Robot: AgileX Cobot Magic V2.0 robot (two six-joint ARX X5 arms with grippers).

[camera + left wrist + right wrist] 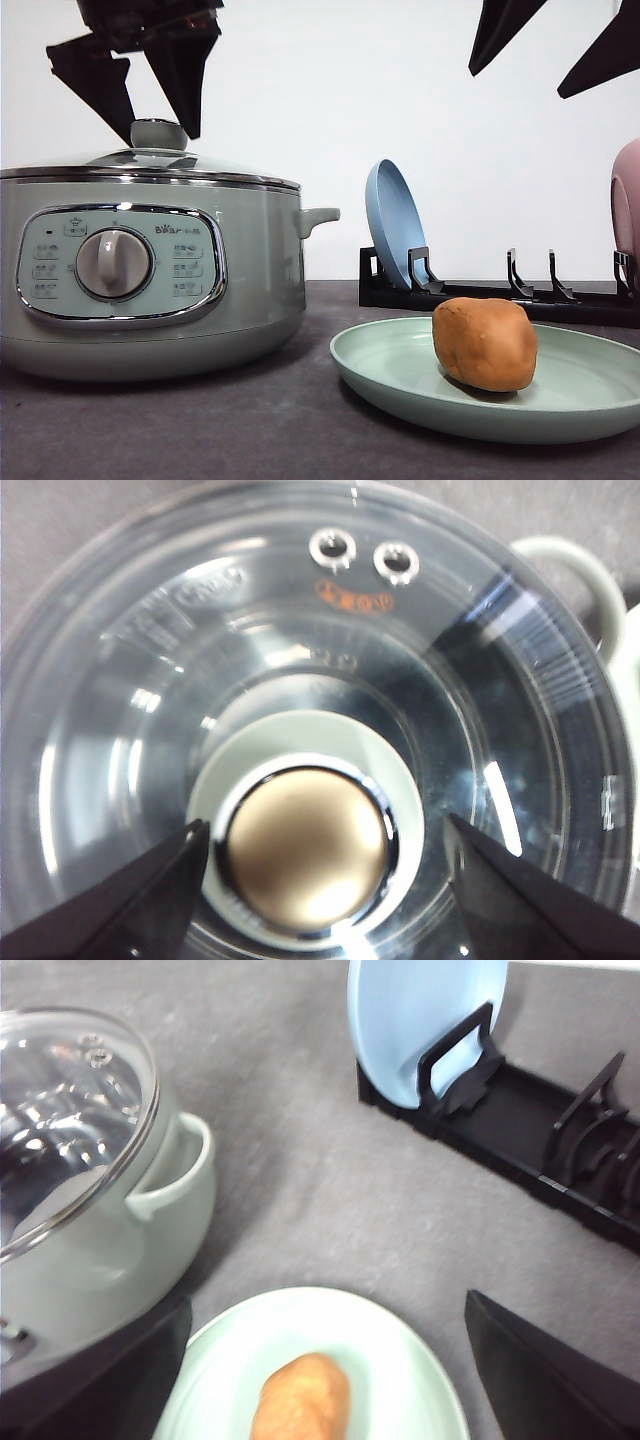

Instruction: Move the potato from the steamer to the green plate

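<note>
The orange-brown potato [485, 343] [300, 1402] lies on the pale green plate [400, 385] [400, 1355] at the front right. The sage-green steamer [250, 270] [100, 1260] stands at the left with its glass lid [150, 680] on. My left gripper [160, 140] [325, 825] is open just above the lid, one finger on each side of the knob [150, 131] [305, 845] without gripping it. High above the plate, my right gripper [516, 86] [328, 1300] hangs open and holds nothing.
A black dish rack [520, 295] [560, 1150] runs along the back right. A blue plate [395, 225] [420, 1020] stands upright in it, and a pink plate [627, 210] shows at the right edge. The steamer's side handle [318, 216] [185, 1170] points toward the rack.
</note>
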